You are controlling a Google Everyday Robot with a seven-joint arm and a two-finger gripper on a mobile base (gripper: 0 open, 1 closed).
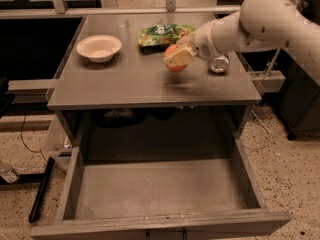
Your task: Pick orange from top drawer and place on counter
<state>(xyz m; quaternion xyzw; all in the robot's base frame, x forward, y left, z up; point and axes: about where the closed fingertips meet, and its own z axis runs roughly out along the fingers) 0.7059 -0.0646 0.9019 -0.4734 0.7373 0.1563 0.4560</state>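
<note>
My gripper (pixel 176 59) is shut on the orange (pixel 174 65) and holds it a little above the middle of the grey counter (pixel 120 81), right of centre. The white arm (pixel 260 24) comes in from the upper right. The top drawer (pixel 155 189) is pulled fully open below the counter and nothing shows on its flat grey bottom.
A white bowl (pixel 99 47) stands at the counter's back left. A green snack bag (pixel 162 34) lies at the back centre, just behind the orange. A silver can (pixel 219 64) sits right of the gripper, under the arm. The floor is speckled.
</note>
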